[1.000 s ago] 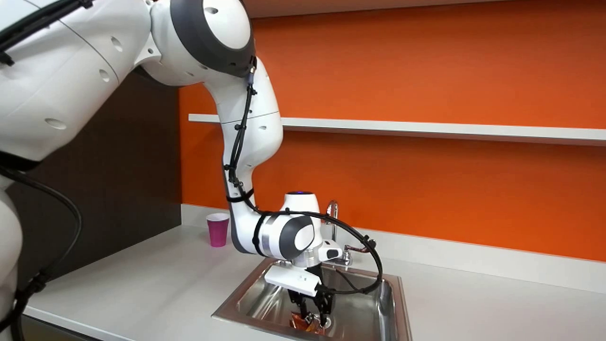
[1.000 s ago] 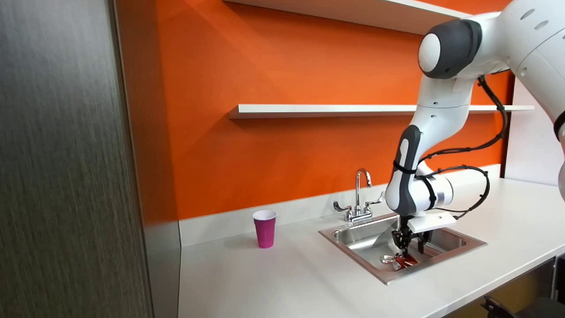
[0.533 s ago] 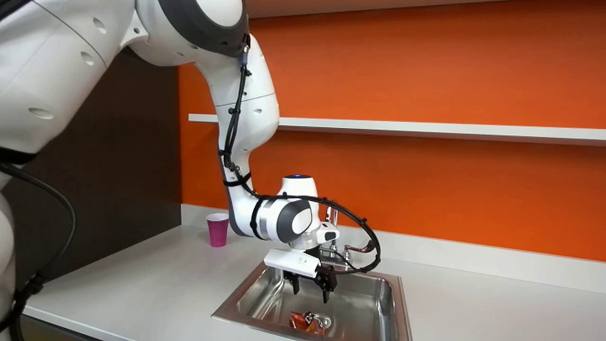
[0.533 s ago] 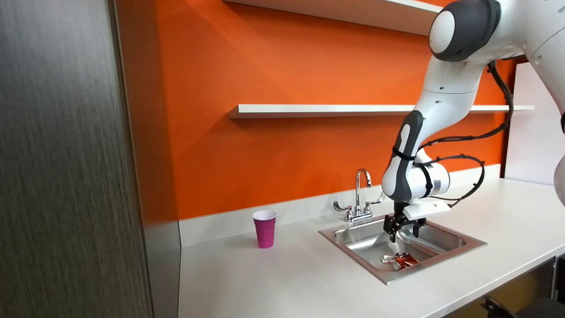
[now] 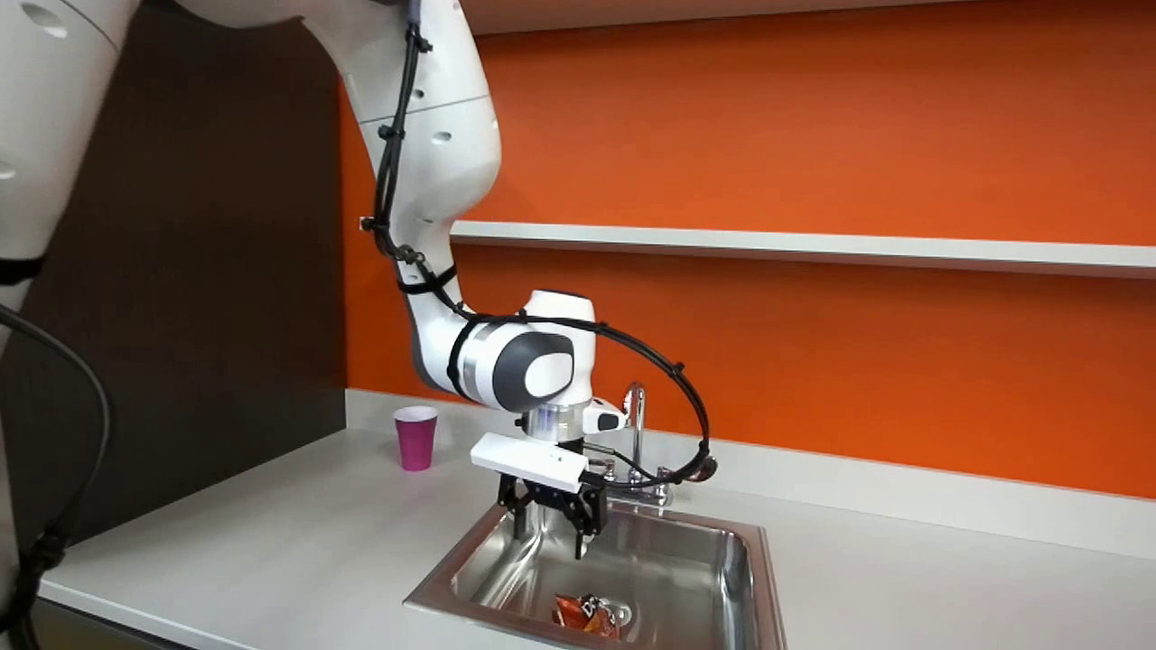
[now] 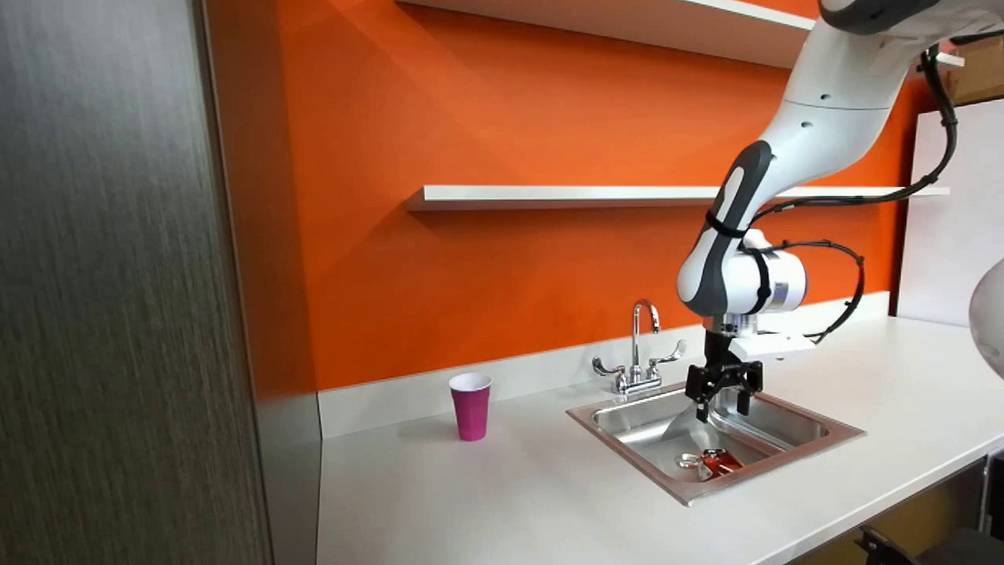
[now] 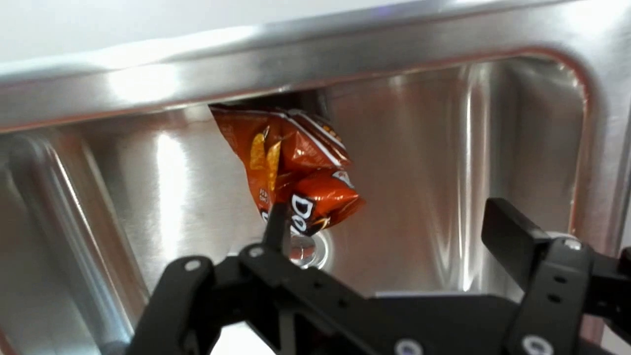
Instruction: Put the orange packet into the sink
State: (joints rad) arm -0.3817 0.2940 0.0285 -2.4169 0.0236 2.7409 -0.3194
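Note:
The orange packet (image 5: 585, 617) lies crumpled on the bottom of the steel sink (image 5: 768, 578), beside the drain. It also shows in an exterior view (image 6: 720, 463) and in the wrist view (image 7: 308, 148), where its white lettering is visible. The sink's rim shows in the wrist view (image 7: 345, 55) and an exterior view (image 6: 625, 455). My gripper (image 5: 549, 540) is open and empty above the sink, apart from the packet; it also shows in an exterior view (image 6: 723, 412). In the wrist view the gripper (image 7: 388, 209) has its fingers wide apart, and one finger covers the packet's lower edge.
A pink cup (image 5: 415, 440) stands on the white counter (image 5: 271, 542) near the dark side panel (image 5: 181, 298). The chrome faucet (image 6: 637, 353) rises behind the sink, close to the arm. A white shelf (image 6: 572, 196) runs along the orange wall.
The gripper has risen up and away from the packet, with its fingers open. The packet has stayed on the sink bottom, and the cup has not moved.

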